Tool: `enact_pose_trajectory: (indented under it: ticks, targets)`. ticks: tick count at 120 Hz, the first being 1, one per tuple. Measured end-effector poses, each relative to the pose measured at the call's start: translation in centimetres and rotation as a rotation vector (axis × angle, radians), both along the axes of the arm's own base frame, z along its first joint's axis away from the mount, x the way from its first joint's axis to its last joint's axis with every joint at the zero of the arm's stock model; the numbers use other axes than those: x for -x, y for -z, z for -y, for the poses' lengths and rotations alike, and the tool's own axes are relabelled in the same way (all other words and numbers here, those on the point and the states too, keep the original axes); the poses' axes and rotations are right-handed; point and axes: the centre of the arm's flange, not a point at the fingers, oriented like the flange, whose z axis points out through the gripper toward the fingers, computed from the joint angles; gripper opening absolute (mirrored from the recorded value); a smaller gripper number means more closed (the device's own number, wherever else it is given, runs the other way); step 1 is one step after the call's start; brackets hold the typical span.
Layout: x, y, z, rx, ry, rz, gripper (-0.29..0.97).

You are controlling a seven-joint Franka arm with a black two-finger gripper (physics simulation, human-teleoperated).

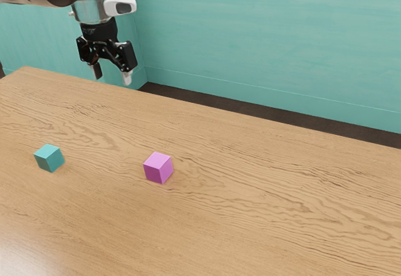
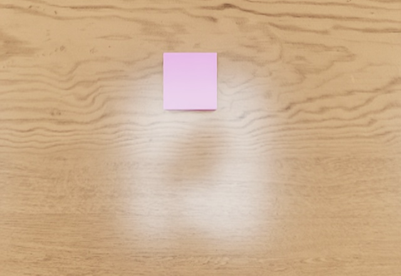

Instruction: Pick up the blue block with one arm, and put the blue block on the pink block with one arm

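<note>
The blue block [image 1: 49, 157] rests on the bench [image 1: 263, 182], apart from the pink block [image 1: 158, 167] (toward the exterior view's left). Likely rigid, light and smooth: grip two opposite side faces squarely. The gripper [image 1: 113, 77] hangs high, fingers apart, empty.

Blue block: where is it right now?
The blue block sits on the table at the exterior view's left, apart from the pink block.
</note>
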Motion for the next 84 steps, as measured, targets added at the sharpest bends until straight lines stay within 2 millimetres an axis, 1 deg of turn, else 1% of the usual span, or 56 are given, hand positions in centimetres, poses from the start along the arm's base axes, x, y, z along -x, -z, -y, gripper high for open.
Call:
enact_pose_trajectory:
  ticks: [1, 2, 4, 6, 7, 9, 12, 14, 17, 20, 26, 42, 44, 47, 50, 53, 56, 65, 70, 74, 77, 81, 84]
  targets:
    - [0.0, 0.0, 0.0, 0.0, 0.0, 0.0, 0.68]
    - [-1.1, -1.5, 0.2, 0.011, 0.002, 0.032, 0.68]
    - [-2.7, -3.8, 0.1, 0.022, -0.004, 0.084, 0.67]
    - [-3.6, -5.5, -1.1, 0.024, -0.029, 0.122, 0.67]
    - [-3.9, -6.2, -2.3, 0.023, -0.05, 0.136, 0.66]
    - [-4.1, -7.2, -5.3, 0.02, -0.104, 0.159, 0.66]
    - [-3.8, -8.3, -10.2, 0.013, -0.186, 0.18, 0.66]
    - [-3.4, -8.9, -12.6, 0.011, -0.225, 0.189, 0.66]
    - [-3.0, -9.3, -14.7, 0.011, -0.26, 0.196, 0.66]
    - [-2.7, -9.6, -15.7, 0.015, -0.273, 0.197, 0.66]
    - [-2.5, -9.8, -16.2, 0.026, -0.272, 0.193, 0.66]
    - [-2.4, -9.8, -15.9, 0.044, -0.244, 0.176, 0.66]
    - [-1.8, -11.2, -15.6, 0.038, -0.234, 0.201, 0.66]
    - [-0.3, -14.4, -14.6, 0.027, -0.212, 0.259, 0.66]
    - [1.2, -17.1, -13.4, 0.016, -0.186, 0.307, 0.66]
    - [2.0, -18.7, -12.1, 0.008, -0.159, 0.337, 0.66]
    - [2.3, -19.5, -10.9, 0.002, -0.134, 0.349, 0.66]
    - [1.4, -18.9, -8.1, -0.017, -0.075, 0.332, 0.66]
    - [0.9, -18.1, -7.7, -0.039, -0.063, 0.306, 0.66]
    - [-0.4, -15.6, -8.0, -0.067, -0.068, 0.247, 0.66]
    - [-1.4, -13.5, -8.8, -0.087, -0.081, 0.196, 0.66]
    - [-2.3, -10.5, -10.6, -0.106, -0.11, 0.124, 0.66]
    - [-2.9, -7.8, -13.0, -0.117, -0.147, 0.057, 0.66]
